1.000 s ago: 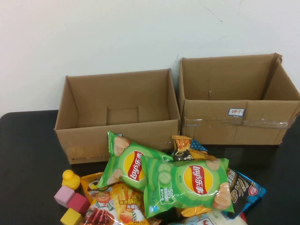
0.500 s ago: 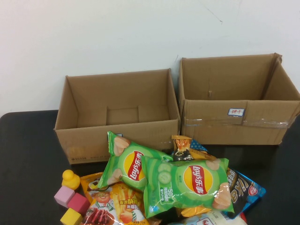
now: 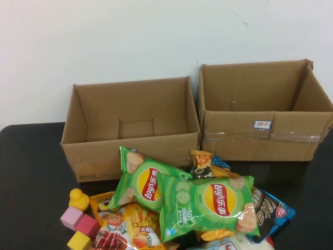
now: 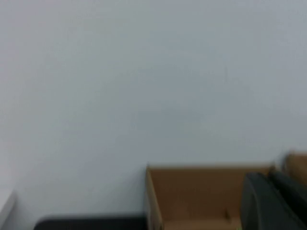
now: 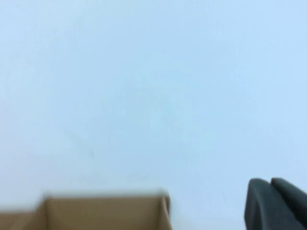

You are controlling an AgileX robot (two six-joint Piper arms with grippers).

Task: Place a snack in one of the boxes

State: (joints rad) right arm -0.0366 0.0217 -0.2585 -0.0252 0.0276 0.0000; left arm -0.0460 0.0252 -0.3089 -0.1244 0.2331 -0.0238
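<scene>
Snack pile [image 3: 205, 203] lies untouched on the black worktop [image 3: 31, 172] just in front of the empty low brown box [image 3: 130, 151], nothing picked yet, left gripper [image 4: 276, 201] and right gripper [image 5: 276, 203] both clenched empty, raised, facing the wall; next move calls for opening over a bag.

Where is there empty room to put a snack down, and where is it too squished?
Both boxes are empty inside: the low brown box and the taped box. Bare black table lies left of the low box. The front is crowded with chip bags and toy blocks. The left pincer and right pincer are shut, held up away from the table.
</scene>
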